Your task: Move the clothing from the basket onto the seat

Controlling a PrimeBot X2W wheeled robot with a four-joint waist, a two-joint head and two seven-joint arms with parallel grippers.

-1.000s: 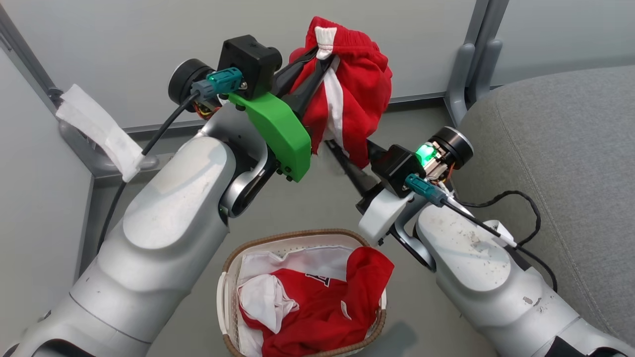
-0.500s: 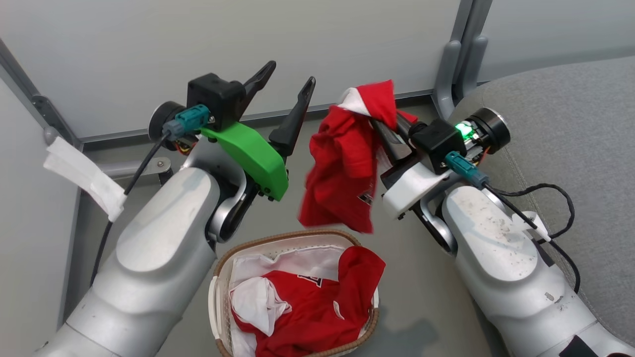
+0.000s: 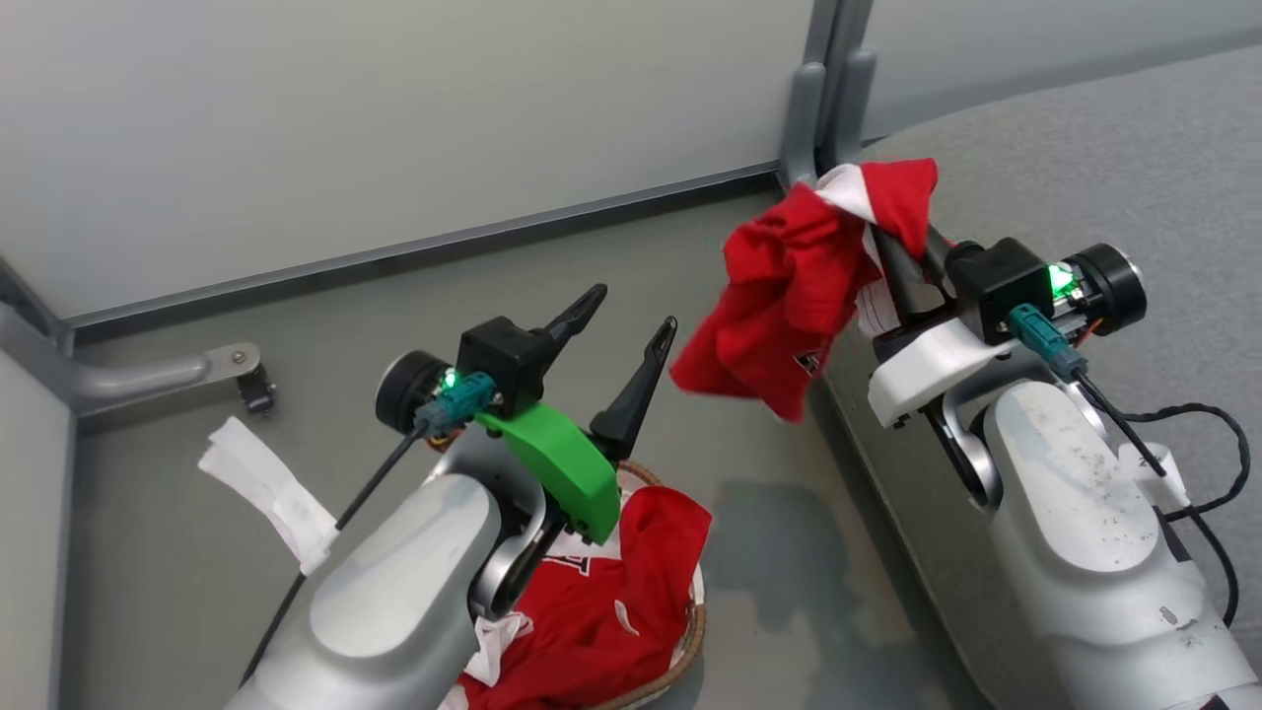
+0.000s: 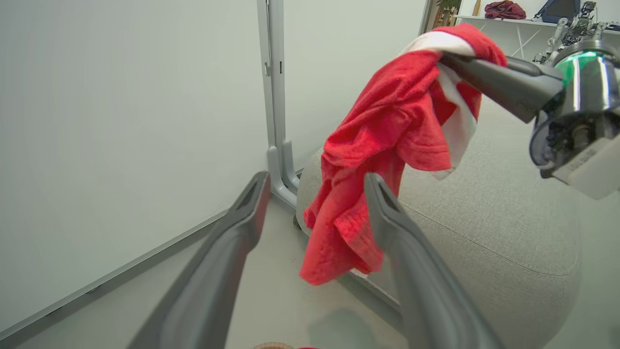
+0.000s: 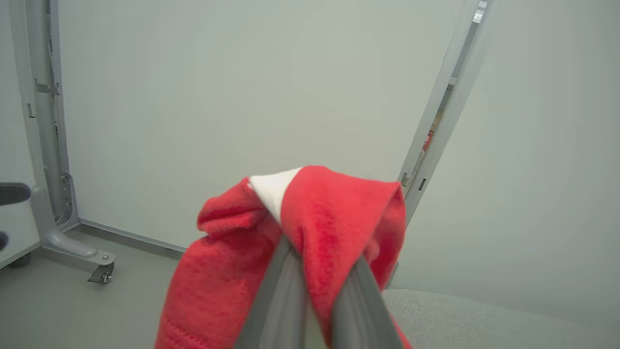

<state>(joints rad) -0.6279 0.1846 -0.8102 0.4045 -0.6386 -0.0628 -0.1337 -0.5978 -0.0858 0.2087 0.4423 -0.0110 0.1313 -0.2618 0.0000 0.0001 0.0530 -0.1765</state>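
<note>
A red garment with a white stripe [image 3: 789, 286] hangs in the air from my right gripper [image 3: 876, 235], which is shut on its top fold. It dangles by the left edge of the grey seat [image 3: 1085, 158]. In the right wrist view the two fingers [image 5: 286, 286] pinch the cloth [image 5: 339, 208]. My left gripper [image 3: 631, 311] stands open and empty above the basket [image 3: 690, 636], which holds more red clothing [image 3: 611, 611]. The left wrist view shows the hanging garment [image 4: 382, 131] beyond my open left fingers [image 4: 252, 198], in front of the seat [image 4: 508, 218].
White partition walls close off the back. A grey post with a foot [image 3: 823, 108] stands at the seat's far corner. A caster foot [image 3: 242, 370] sits on the floor at the left. A white cloth tag [image 3: 266, 483] hangs on my left arm's cable.
My left gripper opened and let go of the red garment. The right gripper shut on it and carried it right, toward the seat. The head camera has turned right.
</note>
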